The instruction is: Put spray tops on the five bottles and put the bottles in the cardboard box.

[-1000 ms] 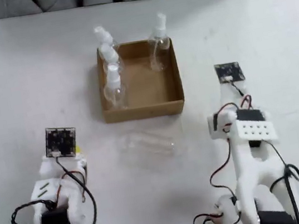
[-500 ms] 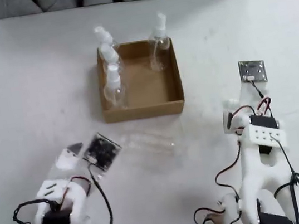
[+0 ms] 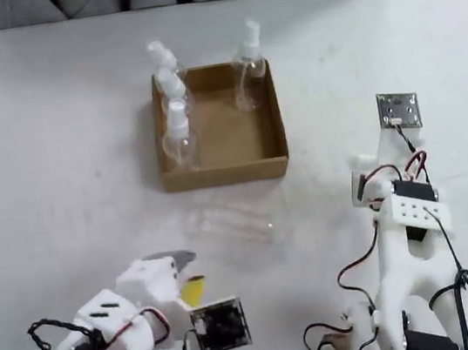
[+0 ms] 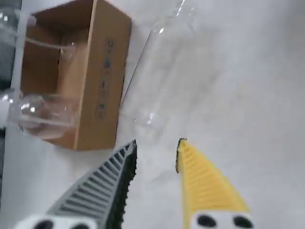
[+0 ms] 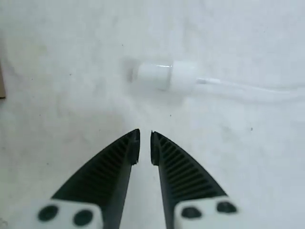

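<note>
The cardboard box (image 3: 227, 172) sits open-topped in the middle of the white surface (image 3: 50, 123), beyond both arms. A row of three capped bottles (image 3: 172, 92) stands upright along the box's left wall, one behind another. A fourth capped bottle (image 3: 249, 71) stands upright in the far right corner.

The fifth bottle (image 3: 232, 224) is clear plastic with no spray top on it. It lies on its side on the surface just in front of the box's near wall, apart from the wall and roughly parallel to it.

The left end effector (image 3: 183, 276) is near the front edge, on the near left side of that lying bottle. Its grey and yellow fingers are spread apart and hold nothing. In the left wrist view the two fingertips point at the bottle's body across a gap of bare surface — no contact.

The loose spray top (image 5: 167, 76) lies on its side on the surface, its thin dip tube trailing out flat from one end. The right end effector (image 5: 144, 142) hangs over the surface just short of it. Its two black fingers are drawn nearly together with only a sliver between them, and they grip nothing. The tips are aimed at the white cap but do not touch it.

In the high view the right arm (image 3: 405, 229) stretches forward on the right side — well clear of the box.
</note>
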`<state>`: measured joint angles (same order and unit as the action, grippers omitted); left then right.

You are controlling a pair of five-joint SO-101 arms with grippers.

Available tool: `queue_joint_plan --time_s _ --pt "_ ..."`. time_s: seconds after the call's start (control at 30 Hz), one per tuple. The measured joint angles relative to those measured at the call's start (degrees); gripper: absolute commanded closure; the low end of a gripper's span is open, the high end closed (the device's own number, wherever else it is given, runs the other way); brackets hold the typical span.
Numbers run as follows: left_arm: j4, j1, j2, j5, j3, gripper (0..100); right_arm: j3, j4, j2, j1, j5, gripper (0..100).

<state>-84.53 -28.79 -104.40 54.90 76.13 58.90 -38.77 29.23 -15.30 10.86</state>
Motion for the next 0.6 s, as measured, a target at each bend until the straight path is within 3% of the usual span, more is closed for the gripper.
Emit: queue_joint_plan --time_s 0.13,0.37,0.6 --pt "-3.1 -3.0 -0.3 1.4 -2.7 75 0.0 0.0 -0.3 0.0 0.0 98.1" --pt "-1.7 -3.9 -0.3 1.5 -2.7 74 0.0 0.0 -0.3 0.0 0.0 98.1" --pt "5.5 -3.9 19.3 1.7 -9.8 75 0.0 0.0 -0.3 0.0 0.0 98.1"
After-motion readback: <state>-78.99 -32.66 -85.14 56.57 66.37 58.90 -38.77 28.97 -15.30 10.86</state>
